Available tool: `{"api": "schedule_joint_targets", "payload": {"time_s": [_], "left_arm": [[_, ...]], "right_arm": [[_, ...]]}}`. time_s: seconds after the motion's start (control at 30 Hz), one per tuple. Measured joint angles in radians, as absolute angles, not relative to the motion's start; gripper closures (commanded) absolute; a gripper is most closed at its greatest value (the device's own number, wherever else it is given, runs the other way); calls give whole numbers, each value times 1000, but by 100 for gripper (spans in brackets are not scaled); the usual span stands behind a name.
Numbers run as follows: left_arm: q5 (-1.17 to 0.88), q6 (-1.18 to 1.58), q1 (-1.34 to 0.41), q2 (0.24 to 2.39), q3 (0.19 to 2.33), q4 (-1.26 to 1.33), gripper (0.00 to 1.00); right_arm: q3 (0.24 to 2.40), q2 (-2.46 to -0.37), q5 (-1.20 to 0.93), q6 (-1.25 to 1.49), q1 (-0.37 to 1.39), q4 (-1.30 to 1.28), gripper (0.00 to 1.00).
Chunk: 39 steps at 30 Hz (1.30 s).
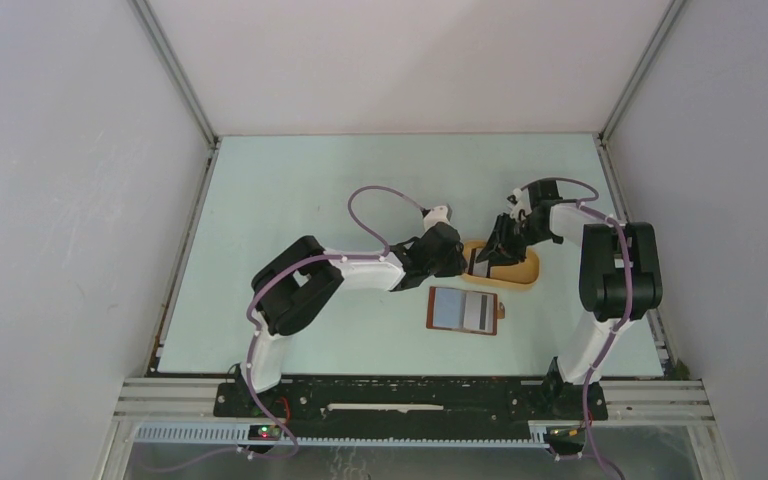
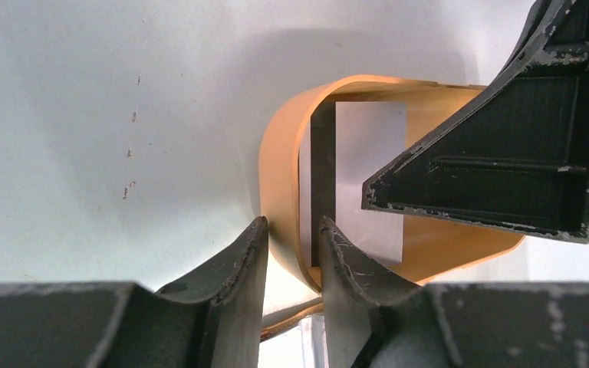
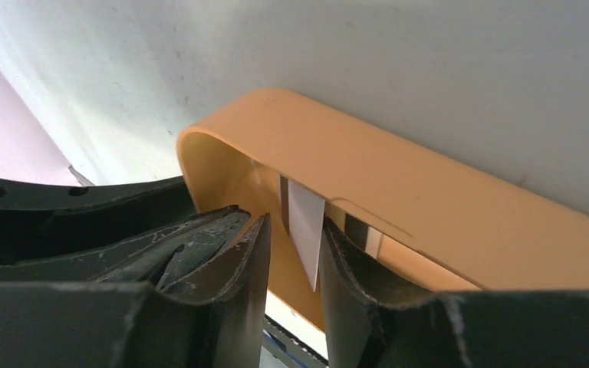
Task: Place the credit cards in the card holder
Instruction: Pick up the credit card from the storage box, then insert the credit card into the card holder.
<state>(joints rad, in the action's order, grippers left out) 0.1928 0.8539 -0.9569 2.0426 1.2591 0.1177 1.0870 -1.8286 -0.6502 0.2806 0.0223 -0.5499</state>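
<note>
Tray wall [image 2: 276,169] sits loose between the left gripper's [image 2: 293,230] part-open jaws, so it may skid. Card holder [image 1: 497,318] lies open alongside; right gripper's [image 3: 295,230] narrow jaws bracket the tray's striped credit card [image 2: 368,146], grip unclear, and it could slip.

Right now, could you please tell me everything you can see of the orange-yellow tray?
The tray is an orange-yellow oval with a thin, smooth upright wall that looks like plastic. It sits flat on the pale table, right of centre, just beyond the open card holder. A pale credit card with a dark stripe is inside. The left gripper straddles the wall at its left end. The right gripper reaches inside, a pale card corner between its fingers.
</note>
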Motion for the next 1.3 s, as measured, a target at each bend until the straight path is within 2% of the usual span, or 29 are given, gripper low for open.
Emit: {"api": "schedule_joint_targets", "payload": {"time_s": [0.3, 0.53, 0.67, 0.9, 1.1, 1.3], "left_arm": [[179, 839, -957, 2043, 1259, 118, 62], [176, 802, -949, 2015, 1240, 143, 43], [181, 743, -938, 1887, 1153, 160, 35], [207, 596, -933, 1516, 954, 234, 33], [189, 501, -937, 1198, 659, 356, 31], [144, 476, -939, 1059, 447, 390, 31]], "right_arm": [[1083, -1828, -635, 262, 12, -560, 100], [1083, -1821, -680, 227, -4, -561, 100], [1083, -1748, -696, 131, -31, -596, 100], [1084, -1520, -797, -134, -61, -702, 100], [1059, -1346, -957, -459, -41, -893, 100], [949, -1278, -851, -618, 122, -953, 100]]}}
